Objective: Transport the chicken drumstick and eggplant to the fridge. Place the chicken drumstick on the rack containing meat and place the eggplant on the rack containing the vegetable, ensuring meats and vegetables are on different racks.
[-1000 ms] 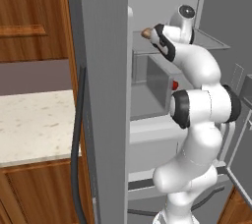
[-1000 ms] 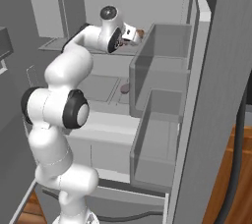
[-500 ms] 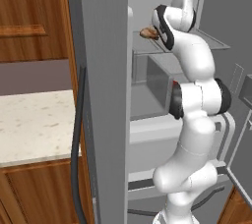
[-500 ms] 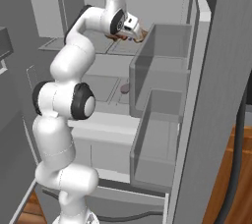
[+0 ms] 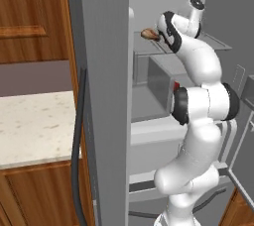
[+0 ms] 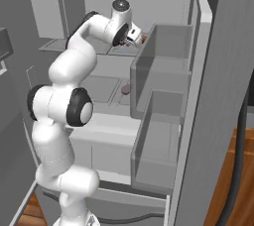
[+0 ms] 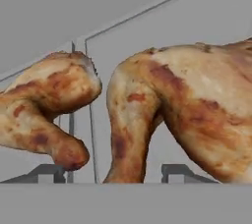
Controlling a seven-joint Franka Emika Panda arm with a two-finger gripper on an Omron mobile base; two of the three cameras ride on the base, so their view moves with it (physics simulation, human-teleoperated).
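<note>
Looking along the hand [image 7: 114,173], you find its two dark fingertips [image 7: 49,172] spread apart at the bottom edge, one toward 7 o'clock and one toward 5 o'clock, pinching nothing. The chicken drumstick [image 7: 187,100] looms just ahead, a large golden-brown lump running from the centre out to 3 o'clock, with its narrower lower end coming down between the fingertips. Whether it touches either tip you cannot tell. Just beside it, at 9 o'clock, lies a second roasted piece [image 7: 49,105], separated from it by a thin gap, with the pale fridge wall behind both.

From the left base view you see the hand [image 5: 158,33] reaching high into the fridge [image 5: 104,96], and the second roasted piece shows as a small brown lump at the hand's 9 o'clock, level with the rack containing meat [image 5: 218,46], the upper glass shelf. The white arm climbs to it from 6 o'clock.

From the right base view the hand [image 6: 134,37] points toward 3 o'clock, with brown meat [image 6: 144,38] just beyond its tip, near the upper door bin [image 6: 166,61]. The rack [image 6: 57,46] stretches away at 9 o'clock.

Outside the fridge, at 8 o'clock in the left base view, sits the pale countertop [image 5: 34,121], with wooden cabinets [image 5: 30,17] above it and the long dark handle [image 5: 77,145] running down the door edge
</note>
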